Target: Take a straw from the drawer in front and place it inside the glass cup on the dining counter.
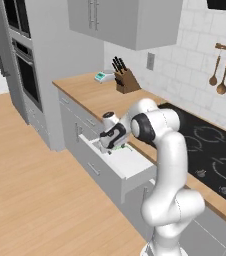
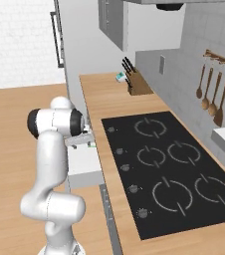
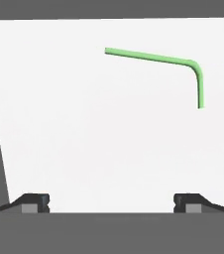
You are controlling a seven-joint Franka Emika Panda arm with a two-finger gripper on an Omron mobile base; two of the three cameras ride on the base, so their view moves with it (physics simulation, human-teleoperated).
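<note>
The drawer (image 1: 133, 165) stands pulled out from the grey cabinets under the wood worktop, and its white interior (image 3: 84, 139) shows in the hand view. A light green straw (image 3: 153, 58) with a bent end lies flat on the drawer floor, towards the far right. A sliver of the straw (image 1: 121, 148) shows green beside the hand. My gripper (image 1: 106, 146) hangs over the drawer, pointing down into it, open and holding nothing. Its two fingertips (image 3: 34, 202) stand wide apart, short of the straw. The glass cup and the dining counter are out of view.
A black cooktop (image 2: 169, 169) is set into the wood worktop right of the drawer. A knife block (image 1: 126, 80) stands at the back, and wooden utensils (image 1: 225, 80) hang on the wall. A tall oven stack (image 1: 25, 65) is at far left. Open wood floor (image 1: 30, 190) lies left of the drawer.
</note>
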